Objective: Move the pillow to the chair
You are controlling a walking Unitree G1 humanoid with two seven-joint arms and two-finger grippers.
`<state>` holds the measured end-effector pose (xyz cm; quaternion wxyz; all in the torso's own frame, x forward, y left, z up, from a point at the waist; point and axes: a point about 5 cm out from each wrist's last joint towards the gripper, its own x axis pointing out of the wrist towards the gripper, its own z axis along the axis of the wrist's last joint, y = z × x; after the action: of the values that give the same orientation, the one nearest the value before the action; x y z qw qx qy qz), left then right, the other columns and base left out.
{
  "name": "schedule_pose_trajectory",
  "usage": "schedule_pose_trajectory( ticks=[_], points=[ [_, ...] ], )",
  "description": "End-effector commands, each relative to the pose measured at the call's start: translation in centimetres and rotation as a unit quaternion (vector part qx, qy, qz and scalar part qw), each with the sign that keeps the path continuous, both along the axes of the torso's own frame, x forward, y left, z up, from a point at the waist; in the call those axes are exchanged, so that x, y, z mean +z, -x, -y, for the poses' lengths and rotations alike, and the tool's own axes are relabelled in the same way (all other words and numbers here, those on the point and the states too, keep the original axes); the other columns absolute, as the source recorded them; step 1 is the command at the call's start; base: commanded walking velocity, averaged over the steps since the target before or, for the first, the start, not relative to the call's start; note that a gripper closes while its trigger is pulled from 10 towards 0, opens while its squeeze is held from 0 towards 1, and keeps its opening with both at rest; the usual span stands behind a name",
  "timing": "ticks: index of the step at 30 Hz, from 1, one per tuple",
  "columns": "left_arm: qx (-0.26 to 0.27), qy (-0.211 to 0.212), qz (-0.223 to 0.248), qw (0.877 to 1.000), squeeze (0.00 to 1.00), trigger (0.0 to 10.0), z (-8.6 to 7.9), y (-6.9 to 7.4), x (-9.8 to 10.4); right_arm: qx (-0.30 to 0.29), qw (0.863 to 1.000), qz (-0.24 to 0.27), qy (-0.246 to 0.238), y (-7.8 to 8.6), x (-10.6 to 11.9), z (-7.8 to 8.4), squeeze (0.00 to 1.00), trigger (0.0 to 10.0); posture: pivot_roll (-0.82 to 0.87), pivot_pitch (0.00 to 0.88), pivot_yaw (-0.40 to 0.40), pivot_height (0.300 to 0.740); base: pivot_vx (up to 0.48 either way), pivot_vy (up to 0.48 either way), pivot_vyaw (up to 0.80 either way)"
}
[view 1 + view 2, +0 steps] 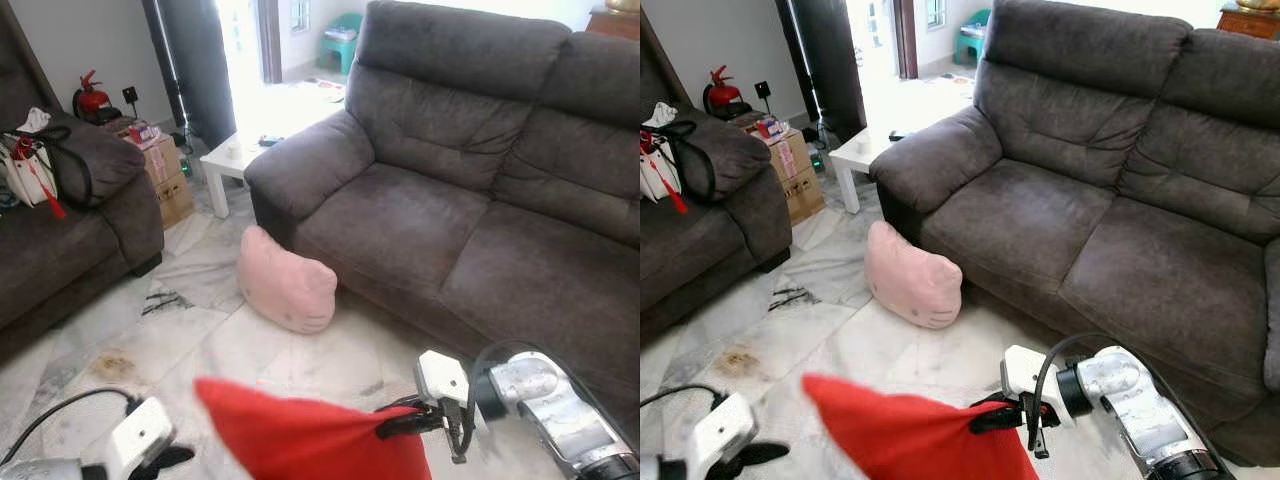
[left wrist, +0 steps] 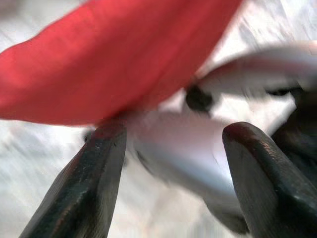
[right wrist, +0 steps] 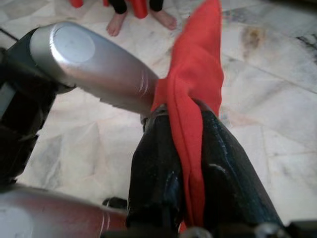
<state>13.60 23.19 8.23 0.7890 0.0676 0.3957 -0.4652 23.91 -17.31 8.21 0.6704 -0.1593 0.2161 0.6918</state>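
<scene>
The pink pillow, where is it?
The pink pillow lies on the marble floor, leaning against the front corner of the big grey sofa, beyond the red pillow.

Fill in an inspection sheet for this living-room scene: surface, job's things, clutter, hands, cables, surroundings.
Surface: marble floor, stained near the left.
Job's things: red pillow held low in front of the robot; armchair at the left.
Clutter: pink cushion on the floor against the grey sofa; white bag on the armchair; cardboard boxes.
Hands: right hand shut on the red pillow's edge; left hand beside the pillow, open.
Cables: black cable at the left arm.
Surroundings: white table, fire extinguisher, a person's bare feet.
</scene>
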Motion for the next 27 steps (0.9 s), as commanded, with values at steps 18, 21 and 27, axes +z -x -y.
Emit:
schedule_pose_trajectory(
  ticks=[18,21,27],
  points=[
    [-0.059,-0.23,0.215,0.947,0.0,10.0,-1.8,-4.9,-1.7,0.096,0.995,0.039,0.006,0.8,1.8,-0.8,0.0,10.0,0.11,0.0,-0.028,0.74,0.0,0.0,0.0],
    [-0.085,-0.236,0.257,0.933,0.0,10.0,-1.7,-5.5,-1.5,0.102,0.994,0.042,0.003,0.8,2.0,-0.8,0.0,10.0,0.11,0.0,-0.028,0.74,0.0,0.0,0.0],
    [-0.105,-0.205,0.231,0.945,0.0,10.0,-1.5,-5.0,-2.1,0.129,0.99,0.055,-0.029,1.1,3.2,-1.4,0.0,10.0,0.1,0.0,-0.025,0.74,0.0,0.0,0.0]
  ],
)
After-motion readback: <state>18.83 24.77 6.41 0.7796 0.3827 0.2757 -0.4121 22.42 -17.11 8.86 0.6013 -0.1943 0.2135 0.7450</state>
